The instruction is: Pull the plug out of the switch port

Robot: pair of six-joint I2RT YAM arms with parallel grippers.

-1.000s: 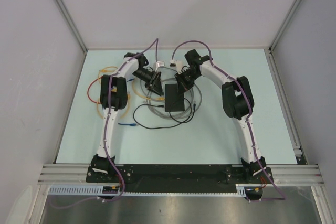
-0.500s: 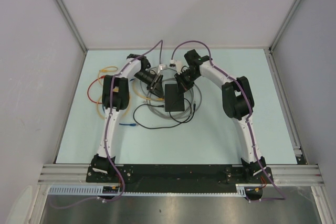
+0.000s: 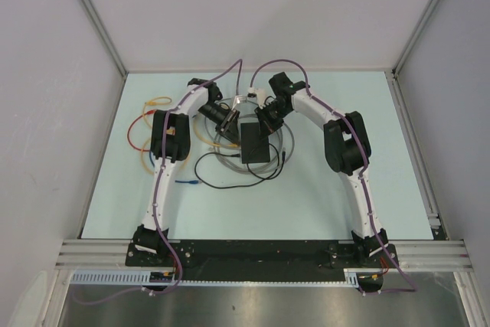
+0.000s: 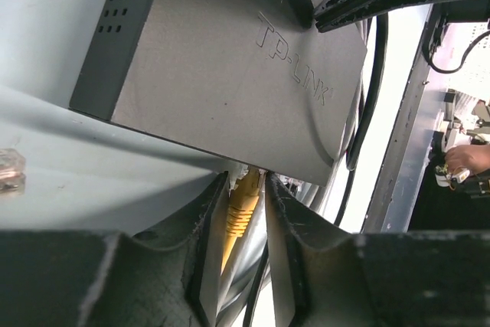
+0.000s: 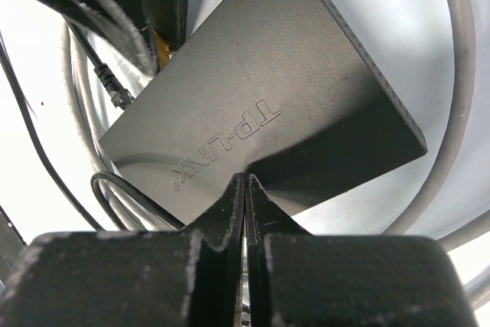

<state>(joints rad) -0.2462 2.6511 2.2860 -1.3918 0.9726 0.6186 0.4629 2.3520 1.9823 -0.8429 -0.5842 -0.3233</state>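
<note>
Top view: the switch [image 3: 253, 142] lies flat mid-worktop [image 3: 306, 204], inside a coil of grey cable [image 3: 287, 143]. Both arms reach in at its far end, the L arm [image 3: 164, 139] from the left and the R arm [image 3: 344, 143] from the right. It's too small here to read either set of jaws.

L wrist view: the yellow plug [image 4: 243, 206] is seated in a port on the switch's edge. Your L jaws sit one each side of it, v. close. You can't tell whether they're pinching it or just bracketing it.

R wrist view: the R jaws are closed tip to tip and hold nothing. Their tips are right at the switch [image 5: 260, 120] top, near its edge. It looks like they're pinning the box down, tho contact isn't certain.

My read: you're at the grasp step and the plug isn't out yet. Next, get the L jaws firm on the plug body, prob. w/ the latch tab squeezed. Then pull straight back along the port line while the R side stops the box sliding.
</note>
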